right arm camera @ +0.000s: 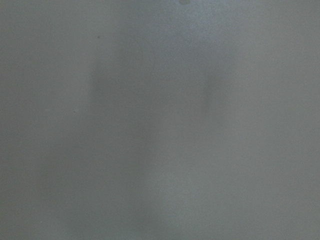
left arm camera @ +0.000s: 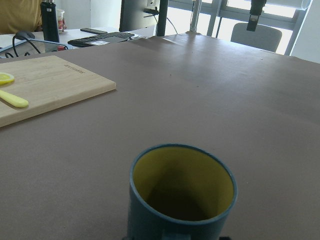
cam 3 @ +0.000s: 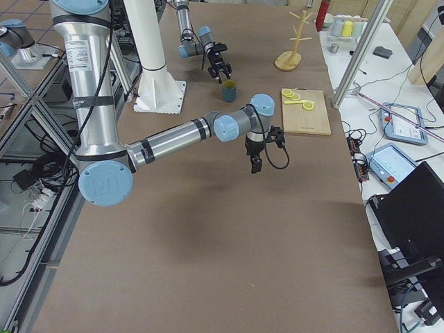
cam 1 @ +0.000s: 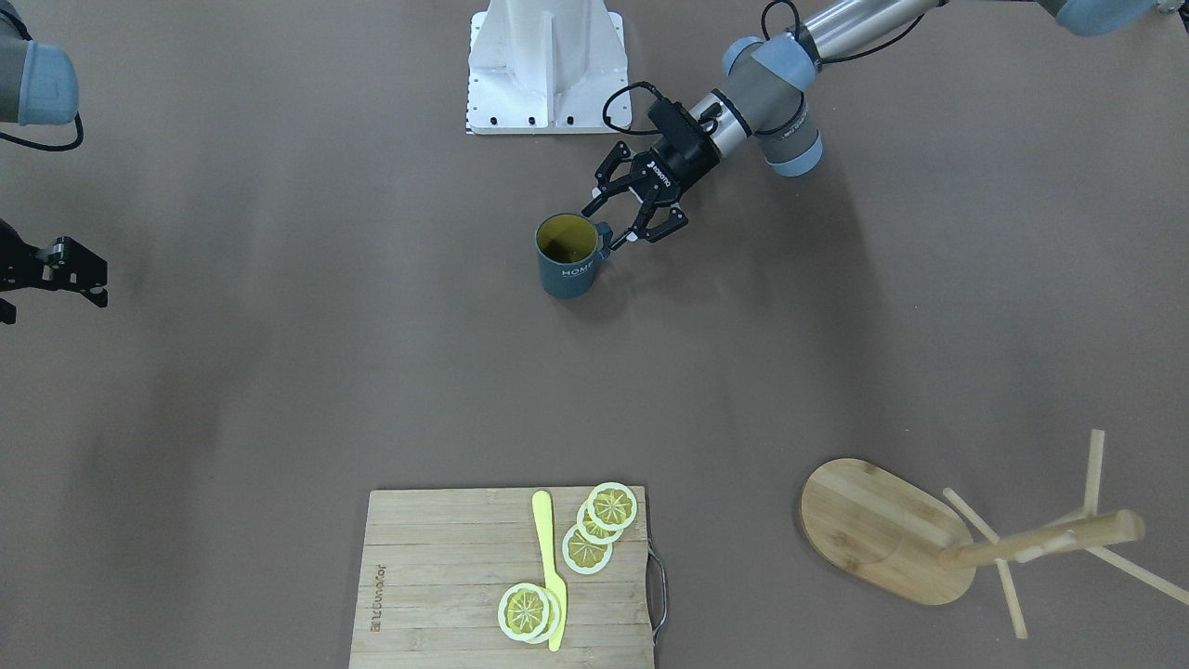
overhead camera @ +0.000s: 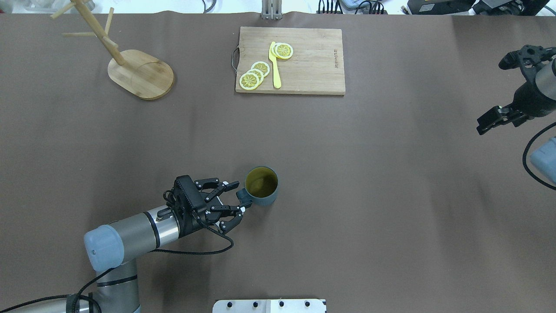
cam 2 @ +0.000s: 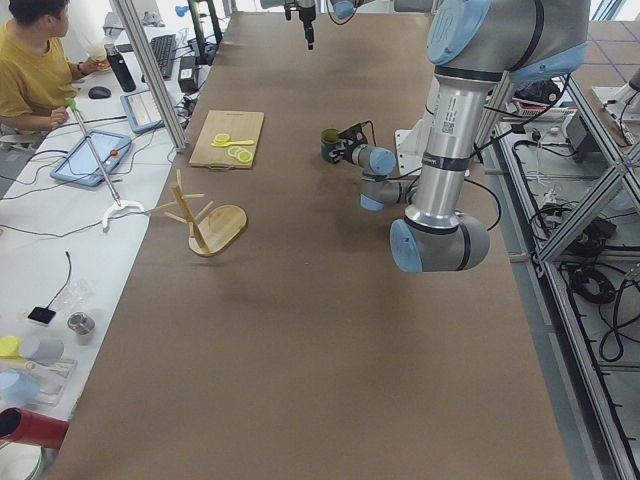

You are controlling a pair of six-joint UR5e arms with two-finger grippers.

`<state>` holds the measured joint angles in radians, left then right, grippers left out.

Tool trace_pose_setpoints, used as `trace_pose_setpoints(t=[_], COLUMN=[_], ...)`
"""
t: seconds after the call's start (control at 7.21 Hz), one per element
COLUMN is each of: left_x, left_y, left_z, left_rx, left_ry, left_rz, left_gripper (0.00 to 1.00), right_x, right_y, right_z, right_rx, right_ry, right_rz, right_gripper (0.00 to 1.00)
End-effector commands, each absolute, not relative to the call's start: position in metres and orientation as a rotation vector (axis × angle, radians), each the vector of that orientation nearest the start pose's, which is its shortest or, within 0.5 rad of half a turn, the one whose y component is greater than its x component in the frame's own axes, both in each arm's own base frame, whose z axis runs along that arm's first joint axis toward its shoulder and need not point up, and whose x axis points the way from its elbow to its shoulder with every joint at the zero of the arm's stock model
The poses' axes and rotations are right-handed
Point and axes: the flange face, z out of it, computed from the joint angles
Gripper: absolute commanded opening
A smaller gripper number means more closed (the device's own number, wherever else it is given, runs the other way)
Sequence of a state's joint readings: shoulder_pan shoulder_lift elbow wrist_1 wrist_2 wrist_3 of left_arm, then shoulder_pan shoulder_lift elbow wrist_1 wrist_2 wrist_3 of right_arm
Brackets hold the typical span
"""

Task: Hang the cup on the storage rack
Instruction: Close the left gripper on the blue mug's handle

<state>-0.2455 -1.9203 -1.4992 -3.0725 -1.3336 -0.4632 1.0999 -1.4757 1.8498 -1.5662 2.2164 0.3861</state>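
Observation:
The dark teal cup [overhead camera: 261, 186] stands upright on the brown table, yellowish inside, with "HOME" on its side [cam 1: 567, 260]. Its handle points at my left gripper [overhead camera: 238, 198], which is open with one fingertip on each side of the handle. The fingers do not press on it. In the left wrist view the cup [left arm camera: 182, 192] fills the lower middle. The bamboo storage rack [overhead camera: 141, 74] stands far off at the table's far left corner, its pegs bare; it also shows in the front-facing view [cam 1: 878, 525]. My right gripper [overhead camera: 483, 126] hangs open and empty at the right edge.
A slatted cutting board [overhead camera: 304, 61] with a metal handle lies at the far middle, holding lemon slices [overhead camera: 254, 74] and a yellow knife [overhead camera: 275, 65]. The robot's white base [cam 1: 546, 65] is close behind the cup. A person sits past the table's far edge [cam 2: 35, 60].

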Motion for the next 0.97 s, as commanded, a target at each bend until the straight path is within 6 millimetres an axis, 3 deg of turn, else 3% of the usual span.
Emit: trace_pose_setpoints(t=[0.0, 0.14, 0.42, 0.55, 0.83], left_x=[0.540, 0.539, 0.537, 0.536, 0.523], left_y=[-0.298, -0.298, -0.298, -0.297, -0.298], left_z=[0.340, 0.341, 0.339, 0.338, 0.316], left_rx=[1.248, 1.247, 1.243, 1.241, 1.272], left_ry=[1.275, 1.274, 1.286, 1.292, 1.330], left_rz=[0.412, 0.413, 0.404, 0.401, 0.367], left_gripper=[0.40, 0.32, 0.05, 0.00, 0.00], right_x=[-0.174, -0.174, -0.174, -0.173, -0.173], right_y=[-0.503, -0.503, -0.503, -0.502, -0.501], right_z=[0.479, 0.479, 0.478, 0.477, 0.475], right_rx=[0.069, 0.069, 0.070, 0.072, 0.071], right_ry=[-0.734, -0.734, -0.734, -0.735, -0.741], right_rz=[-0.203, -0.203, -0.202, -0.203, -0.201], right_gripper=[1.00, 1.00, 1.00, 1.00, 1.00])
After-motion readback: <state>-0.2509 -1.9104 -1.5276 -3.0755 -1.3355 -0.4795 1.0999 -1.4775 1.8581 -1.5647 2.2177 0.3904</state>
